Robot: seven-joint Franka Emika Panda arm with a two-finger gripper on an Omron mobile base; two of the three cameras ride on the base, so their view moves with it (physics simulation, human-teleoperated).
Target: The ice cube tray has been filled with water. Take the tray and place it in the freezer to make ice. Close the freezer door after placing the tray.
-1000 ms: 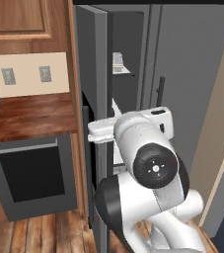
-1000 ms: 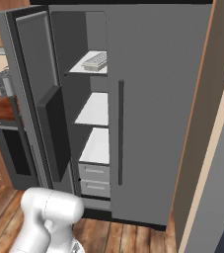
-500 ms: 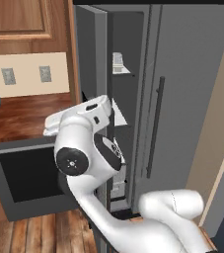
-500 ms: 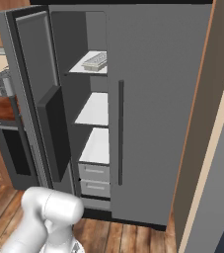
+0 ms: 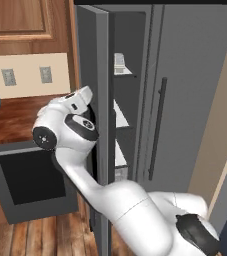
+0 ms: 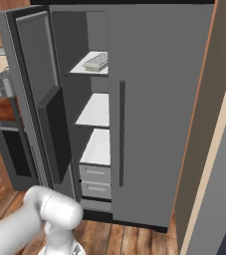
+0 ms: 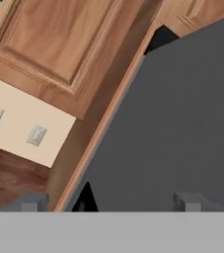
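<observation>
Placement of the flat white-grey plastic ice cube tray (image 6: 95, 62) was judged complete: it lay flat on the top white shelf (image 6: 82, 66) of the narrow grey freezer compartment (image 6: 92, 124), close to that shelf's front edge and beside its right-hand wall, and its near end could also be made out in the left base view. Such a position kept the water level and left the doorway unobstructed.

The tall grey freezer door (image 6: 35, 94), with its black dispenser panel (image 6: 52, 132) seen edge-on, stood swung wide open, so the closing step was judged outstanding.

The two-finger gripper (image 7: 108, 200) was seen in the hand view with its fingers spread to their widest and nothing between them. It was directed at the plain grey outer face of the freezer door (image 7: 182, 123), with the wooden upper cabinet (image 7: 59, 44) to one side. The arm's white forearm (image 5: 65, 127) was placed outside the door's edge, above the black-fronted oven (image 5: 30, 180), presumably so that the door could be pushed shut from behind. Contact between the fingers and the door could not be confirmed.
</observation>
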